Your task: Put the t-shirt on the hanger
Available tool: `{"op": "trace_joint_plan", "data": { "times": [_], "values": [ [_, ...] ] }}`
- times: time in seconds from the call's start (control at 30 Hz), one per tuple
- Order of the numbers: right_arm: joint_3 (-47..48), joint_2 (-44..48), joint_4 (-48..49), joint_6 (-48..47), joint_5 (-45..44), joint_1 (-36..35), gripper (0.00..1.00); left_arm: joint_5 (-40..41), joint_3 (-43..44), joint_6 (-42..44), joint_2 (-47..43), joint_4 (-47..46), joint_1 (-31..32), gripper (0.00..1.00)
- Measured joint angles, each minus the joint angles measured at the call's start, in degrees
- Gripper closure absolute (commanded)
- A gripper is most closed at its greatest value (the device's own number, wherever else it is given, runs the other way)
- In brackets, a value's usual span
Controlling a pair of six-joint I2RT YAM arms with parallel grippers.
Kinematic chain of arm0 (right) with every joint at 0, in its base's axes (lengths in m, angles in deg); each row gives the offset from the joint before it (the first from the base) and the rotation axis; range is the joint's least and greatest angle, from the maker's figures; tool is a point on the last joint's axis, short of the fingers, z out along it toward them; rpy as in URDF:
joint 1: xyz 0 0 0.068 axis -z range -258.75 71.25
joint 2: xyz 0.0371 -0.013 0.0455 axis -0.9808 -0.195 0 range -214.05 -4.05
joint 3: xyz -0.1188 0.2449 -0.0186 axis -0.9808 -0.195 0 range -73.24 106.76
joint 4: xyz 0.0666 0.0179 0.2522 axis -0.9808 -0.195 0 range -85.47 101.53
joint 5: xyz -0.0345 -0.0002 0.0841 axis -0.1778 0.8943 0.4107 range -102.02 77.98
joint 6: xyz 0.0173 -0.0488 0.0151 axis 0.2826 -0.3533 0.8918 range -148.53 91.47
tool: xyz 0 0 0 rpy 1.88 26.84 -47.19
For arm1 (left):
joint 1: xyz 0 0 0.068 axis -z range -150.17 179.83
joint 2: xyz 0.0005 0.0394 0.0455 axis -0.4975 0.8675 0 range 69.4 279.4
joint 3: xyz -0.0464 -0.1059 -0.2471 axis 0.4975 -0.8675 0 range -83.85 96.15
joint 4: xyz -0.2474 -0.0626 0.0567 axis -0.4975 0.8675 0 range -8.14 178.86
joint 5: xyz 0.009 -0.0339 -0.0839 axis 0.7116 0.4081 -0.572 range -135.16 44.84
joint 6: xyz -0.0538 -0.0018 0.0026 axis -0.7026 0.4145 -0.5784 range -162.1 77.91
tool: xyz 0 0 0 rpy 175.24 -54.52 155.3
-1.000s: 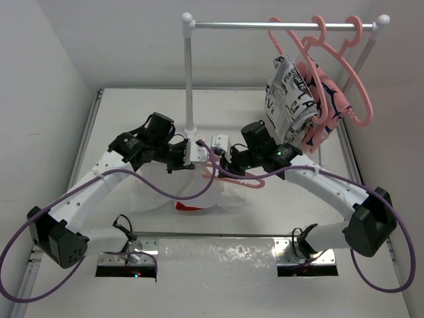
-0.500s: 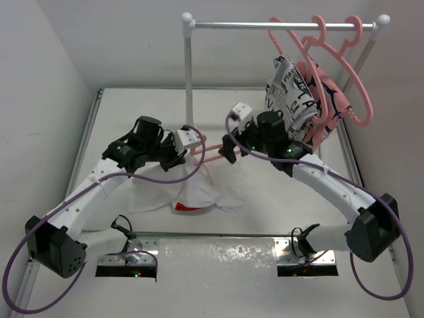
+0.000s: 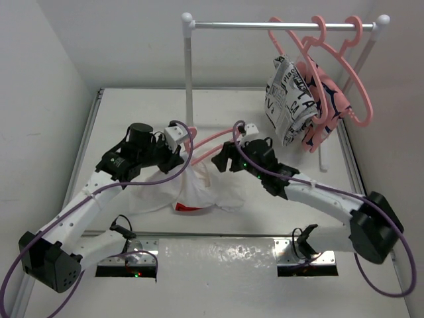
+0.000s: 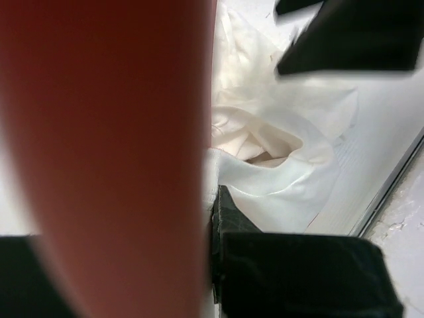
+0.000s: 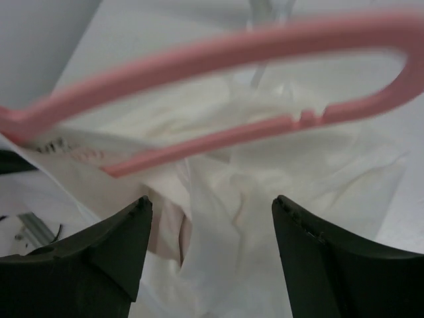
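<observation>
Our left end effector [image 3: 182,154] is pinched on one end of the hanger [image 5: 165,66], which fills its wrist view as a pink blur. Our right end effector [image 5: 211,202] is spread with nothing between its fingers, just short of the hanger's other shoulder. Between them we see the t-shirt [image 3: 199,192] bunched up from the table [image 3: 132,112] toward the hanger, with faint grey marks too blurred to read, and farther back the rack [image 3: 189,79] carries a newsprint shirt [image 3: 285,99] whose bold lettering we cannot read for certain.
</observation>
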Motion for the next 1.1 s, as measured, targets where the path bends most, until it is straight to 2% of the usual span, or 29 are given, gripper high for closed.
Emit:
{"op": "trace_joint_plan", "data": {
  "times": [0.13,0.33,0.7,0.77,0.87,0.9,0.97,1.1],
  "values": [
    [-5.4,-7.8,6.0,6.8,0.7,-1.6,0.29,-0.1,-0.9,-2.2,-0.1,-0.7,0.0,1.0],
    [-4.2,-17.3,10.4,10.4,3.0,-2.8,0.31,0.0,-1.6,-4.0,-0.6,-2.0,-0.3,1.0],
    [-3.7,-18.0,12.9,10.7,5.2,-3.9,0.3,-0.2,-2.5,-5.2,-0.8,-3.3,-1.0,1.0],
    [-3.7,-19.6,13.9,11.9,5.2,-4.0,0.32,-0.5,-2.5,-5.7,-0.8,-3.7,-1.2,1.0],
    [-6.0,-23.6,19.3,15.3,5.7,-3.8,0.66,-2.2,-2.5,-6.8,-0.8,-4.3,-3.0,1.0],
    [-7.0,-24.8,20.5,16.3,5.8,-3.7,0.84,-3.2,-2.5,-7.0,-0.8,-4.4,-4.0,1.0],
    [-8.7,-26.7,21.7,18.2,6.3,-3.2,1.0,-4.9,-2.5,-7.5,-0.9,-4.4,-5.7,1.0],
    [-10.5,-24.5,22.9,20.7,6.0,-0.4,1.0,-8.3,-2.5,-6.4,-1.9,-3.6,-6.7,1.0]
  ]
}}
